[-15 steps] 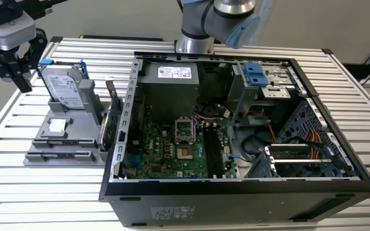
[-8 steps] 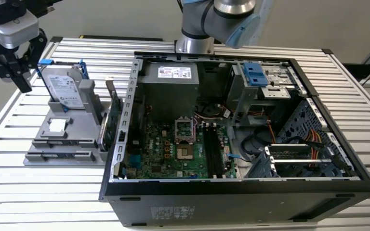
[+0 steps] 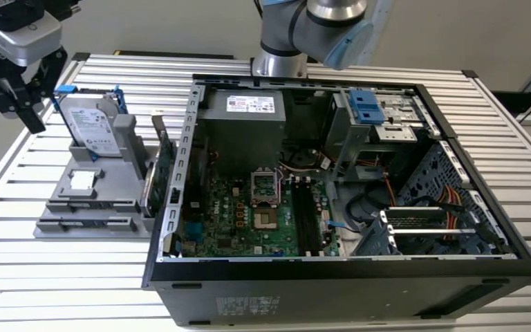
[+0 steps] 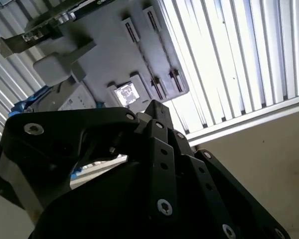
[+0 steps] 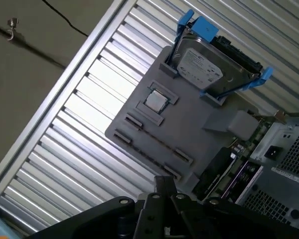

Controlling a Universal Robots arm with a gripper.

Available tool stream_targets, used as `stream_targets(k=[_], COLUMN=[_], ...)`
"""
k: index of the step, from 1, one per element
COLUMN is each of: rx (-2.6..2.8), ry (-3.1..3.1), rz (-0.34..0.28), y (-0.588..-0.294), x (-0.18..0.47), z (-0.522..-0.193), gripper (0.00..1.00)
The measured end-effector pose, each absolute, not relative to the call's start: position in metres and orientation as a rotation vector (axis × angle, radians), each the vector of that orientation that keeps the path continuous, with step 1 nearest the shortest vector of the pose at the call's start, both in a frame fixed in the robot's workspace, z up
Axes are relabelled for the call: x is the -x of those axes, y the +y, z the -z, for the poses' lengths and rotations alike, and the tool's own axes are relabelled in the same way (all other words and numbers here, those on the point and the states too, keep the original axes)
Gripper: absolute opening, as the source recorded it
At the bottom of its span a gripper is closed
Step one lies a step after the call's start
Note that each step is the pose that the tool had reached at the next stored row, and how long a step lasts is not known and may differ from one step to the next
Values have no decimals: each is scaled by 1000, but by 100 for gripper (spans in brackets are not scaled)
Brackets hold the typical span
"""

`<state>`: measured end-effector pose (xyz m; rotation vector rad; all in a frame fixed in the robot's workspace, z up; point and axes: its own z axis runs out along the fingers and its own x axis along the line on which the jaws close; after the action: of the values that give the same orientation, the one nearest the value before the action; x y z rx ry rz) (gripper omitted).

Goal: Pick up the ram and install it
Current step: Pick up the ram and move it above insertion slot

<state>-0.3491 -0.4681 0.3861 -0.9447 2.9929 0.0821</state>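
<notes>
Bright glare whitens the slatted table (image 4: 224, 55); the computer case (image 3: 339, 297) interior lies dim.

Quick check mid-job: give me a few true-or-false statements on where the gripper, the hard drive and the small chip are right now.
1. The hard drive stands in the gray holder, outside the computer case. True.
2. The gripper is inside the case. False: it hangs beyond the holder, at the exterior view's left.
3. The case is open, with the motherboard exposed. True.
4. The small square chip lies on the bare table slats. False: it rests on the gray holder.
</notes>
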Motion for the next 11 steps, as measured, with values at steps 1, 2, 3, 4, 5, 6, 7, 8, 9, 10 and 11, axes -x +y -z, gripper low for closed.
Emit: stream_targets(k=[1,2,3,4,5,6,7,8,9,10,11], rx=[958,972,984,995,1006,1018,1029,1041,1052,1063,1074], ry=[2989,2985,2981,2978,2974,2970,2967,2963,2959,2955,2951], rz=[-82,-82,-82,-82,-82,-82,-82,-82,-82,-82,-82], y=[-468,-468,-468,-468,-468,-468,-468,-468,-468,-468,-468], x=[349,349,349,349,349,349,349,349,349,349,349], z=[-386,-386,-386,-386,-386,-386,-386,-386,-386,-386,-386], gripper=[0,0,0,0,0,0,0,0,0,0,0])
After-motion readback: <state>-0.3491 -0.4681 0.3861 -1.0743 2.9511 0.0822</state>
